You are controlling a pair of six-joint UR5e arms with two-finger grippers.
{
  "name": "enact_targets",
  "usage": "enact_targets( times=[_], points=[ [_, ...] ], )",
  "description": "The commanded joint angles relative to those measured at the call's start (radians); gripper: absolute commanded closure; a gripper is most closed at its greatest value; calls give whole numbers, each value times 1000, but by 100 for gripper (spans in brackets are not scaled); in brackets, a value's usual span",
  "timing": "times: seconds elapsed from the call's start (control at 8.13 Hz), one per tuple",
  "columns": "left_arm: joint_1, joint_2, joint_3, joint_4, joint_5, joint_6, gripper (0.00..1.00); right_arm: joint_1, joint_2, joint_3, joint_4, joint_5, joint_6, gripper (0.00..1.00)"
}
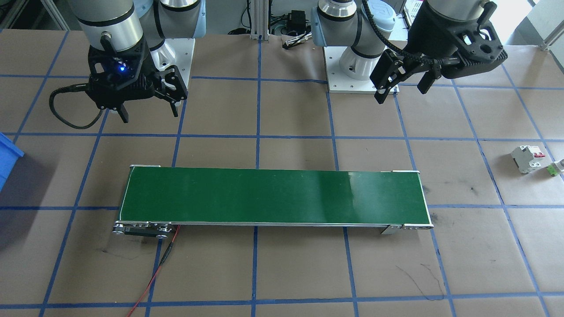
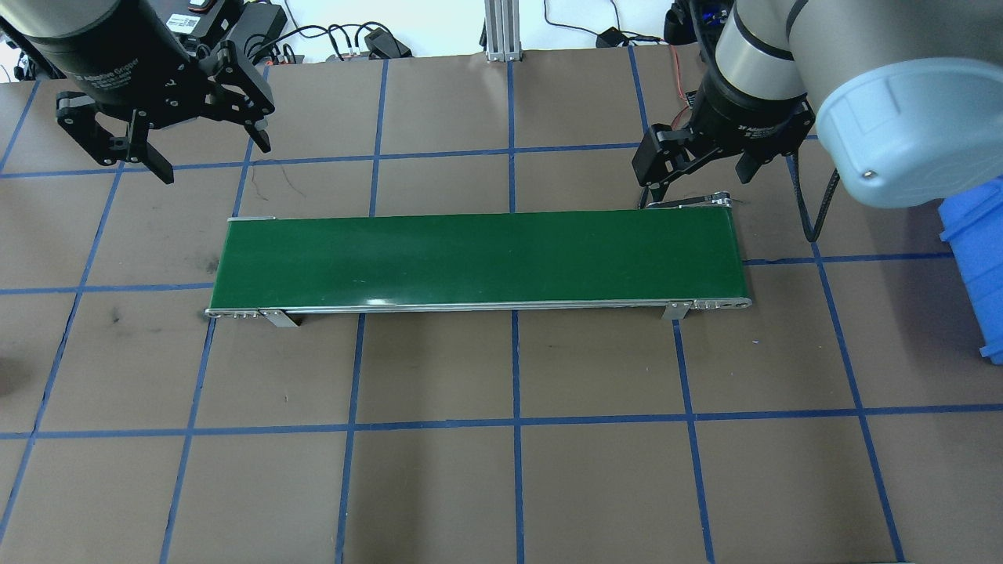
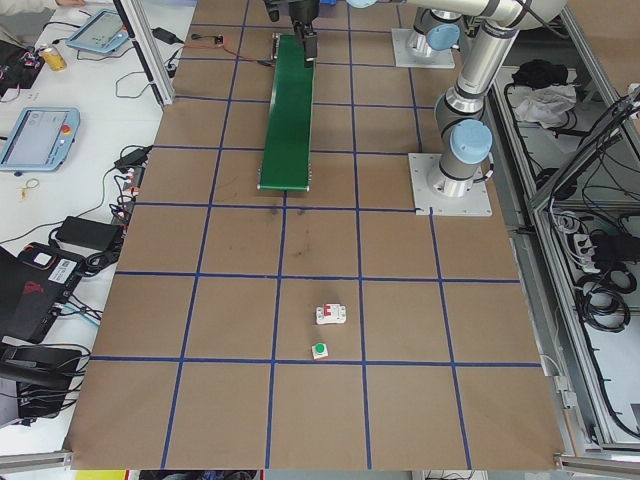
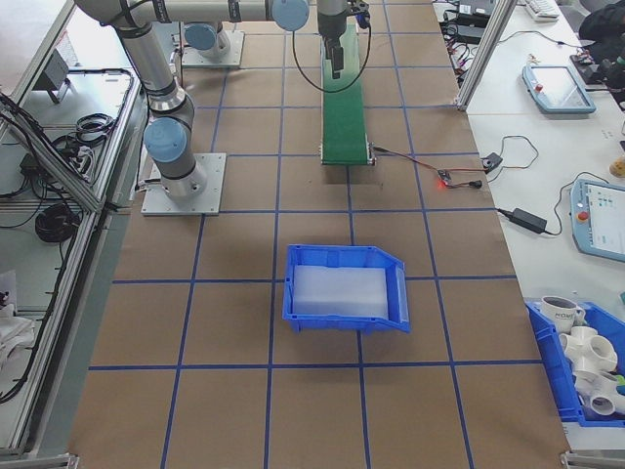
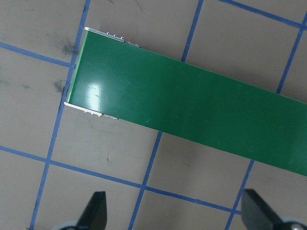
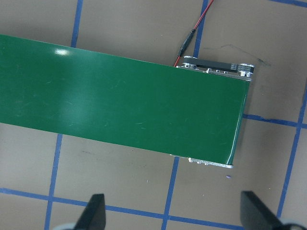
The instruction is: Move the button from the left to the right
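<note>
I see my left gripper (image 1: 403, 89) and right gripper (image 1: 147, 112) both spread wide and empty, hovering above the table near the 2 ends of the green conveyor belt (image 1: 273, 197). The button (image 1: 556, 168) lies on the table far out on my left, just beside the white breaker (image 1: 527, 158).

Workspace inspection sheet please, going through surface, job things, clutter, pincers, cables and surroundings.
Surface: brown table with blue tape grid; green conveyor belt at centre, nothing on it.
Job's things: button on the table at the robot's left end, beside the white breaker.
Clutter: blue bin at the right end.
Pincers: left pincer open, empty; right pincer open, empty.
Cables: red wire from the belt's motor end.
Surroundings: pendants and cups on side benches.
</note>
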Motion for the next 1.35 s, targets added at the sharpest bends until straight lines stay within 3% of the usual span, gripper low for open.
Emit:
enact_targets(
  times=[0.0,0.12,0.25,0.37,0.49,0.74,1.11,1.23],
  points=[
    [2,7,-31,18,1,8,0,-1,0,-1,2,-8,-1,0],
    [19,-10,-31,20,1,154,0,-2,3,-1,-7,-6,-1,0],
    [113,-9,-34,18,45,337,0,-2,3,-1,-8,-8,-1,0],
    [261,-10,-34,18,82,502,0,-2,3,-1,-7,-8,-11,0],
    [407,-12,-35,18,75,664,4,-2,4,-1,-7,-6,-15,0],
    [624,-35,-38,97,79,903,0,0,4,0,-7,-5,-15,0],
    [868,-116,-21,150,85,931,0,0,4,0,-5,-9,-22,0],
    [930,-188,-21,152,85,983,0,0,4,0,-4,-6,-21,0]
  ],
)
